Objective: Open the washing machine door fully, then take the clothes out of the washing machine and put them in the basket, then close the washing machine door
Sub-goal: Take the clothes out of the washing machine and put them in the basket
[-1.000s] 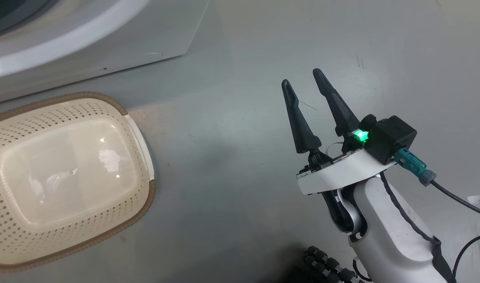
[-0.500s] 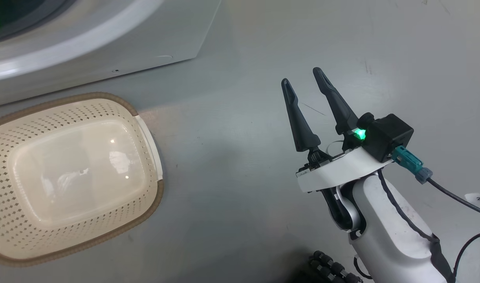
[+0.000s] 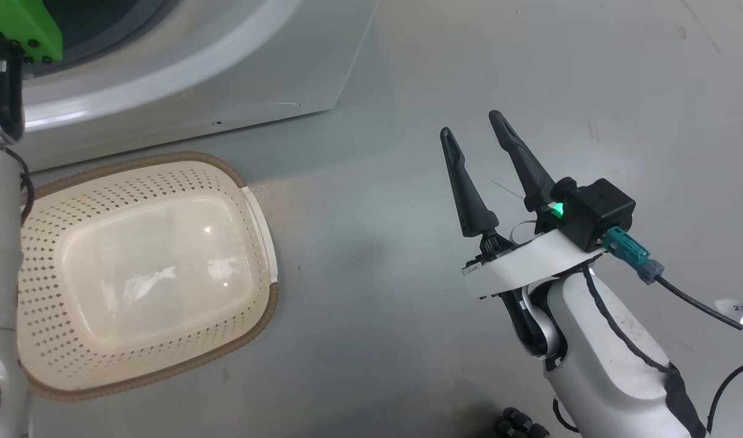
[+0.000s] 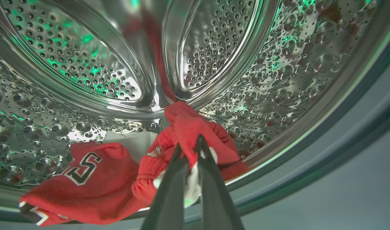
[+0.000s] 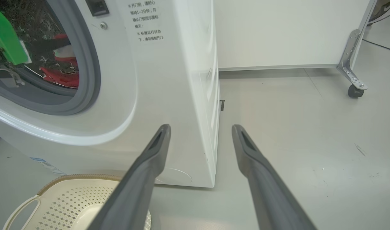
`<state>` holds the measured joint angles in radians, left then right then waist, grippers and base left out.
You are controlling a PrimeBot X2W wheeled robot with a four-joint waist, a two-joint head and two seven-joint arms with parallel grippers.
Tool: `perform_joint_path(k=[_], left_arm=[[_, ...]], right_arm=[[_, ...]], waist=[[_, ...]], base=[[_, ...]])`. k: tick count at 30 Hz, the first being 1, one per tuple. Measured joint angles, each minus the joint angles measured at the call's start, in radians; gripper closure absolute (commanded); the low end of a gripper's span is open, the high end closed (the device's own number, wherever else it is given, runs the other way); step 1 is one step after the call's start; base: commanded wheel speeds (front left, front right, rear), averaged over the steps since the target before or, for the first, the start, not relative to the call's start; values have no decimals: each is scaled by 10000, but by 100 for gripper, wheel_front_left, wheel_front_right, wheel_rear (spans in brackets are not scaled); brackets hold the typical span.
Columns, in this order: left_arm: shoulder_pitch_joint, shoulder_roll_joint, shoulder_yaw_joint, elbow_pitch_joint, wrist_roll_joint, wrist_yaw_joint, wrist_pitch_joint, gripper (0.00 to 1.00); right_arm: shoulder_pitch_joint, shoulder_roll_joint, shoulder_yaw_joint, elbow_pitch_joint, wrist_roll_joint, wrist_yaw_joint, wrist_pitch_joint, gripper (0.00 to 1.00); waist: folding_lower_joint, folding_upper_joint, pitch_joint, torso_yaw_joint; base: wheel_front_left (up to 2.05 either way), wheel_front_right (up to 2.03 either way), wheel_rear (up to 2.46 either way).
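**Red garment pinched in the drum; lift-out to the basket comes next**

The left claw (image 4: 189, 144) is closed to a narrow pinch on a fold of the red clothes (image 4: 195, 126), with a scrap of white trim caught between its two dark fingers. The gripped piece is bunched at the lower front of the perforated steel drum (image 4: 214, 48). Just beside it, to the left in the wrist view, a red jersey (image 4: 93, 179) with dark, white-edged lettering is spread against the drum wall. Whether the two pieces are tangled together cannot be told.

Further out, the grey gasket (image 5: 91, 64) is seen unobstructed around the mouth of the white washing machine (image 5: 176, 80), so the door is judged to be open already. The cream basket (image 3: 165, 159) is set on the floor (image 3: 377, 292) just in front of the machine, and nothing is lying in it. The right claw (image 3: 472, 123) is held wide, gripping nothing, over bare floor well to the basket's right.

The step in hand is judged to be the taking-out of the clothes, with the first piece seized but not yet lifted clear. For the next move, the pinch must be held firm while the garment is drawn back over the gasket lip, lowered and released above the basket. Care is needed in case the cloth snags on the gasket, or the jersey is dragged along and dropped short of the basket. The door is to be closed only once the drum has been emptied.
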<state>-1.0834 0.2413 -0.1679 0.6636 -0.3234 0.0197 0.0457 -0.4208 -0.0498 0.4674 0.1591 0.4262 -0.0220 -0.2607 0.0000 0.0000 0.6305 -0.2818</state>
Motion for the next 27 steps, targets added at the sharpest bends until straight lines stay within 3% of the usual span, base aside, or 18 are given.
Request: perform_joint_path(k=[17, 27], left_arm=[[2283, -464, 27, -1137, 0, 117, -2337, 100], [3694, -713, 25, -2000, -2, 295, -2761, 100]], right_arm=[[614, -10, -247, 468, -416, 13, 0, 0], [1171, -13, -374, 740, -504, 33, 2, 0]], waist=[[0, 0, -1217, 625], [0, 0, -2145, 993]], base=[[0, 0, 0], [0, 0, 0]])
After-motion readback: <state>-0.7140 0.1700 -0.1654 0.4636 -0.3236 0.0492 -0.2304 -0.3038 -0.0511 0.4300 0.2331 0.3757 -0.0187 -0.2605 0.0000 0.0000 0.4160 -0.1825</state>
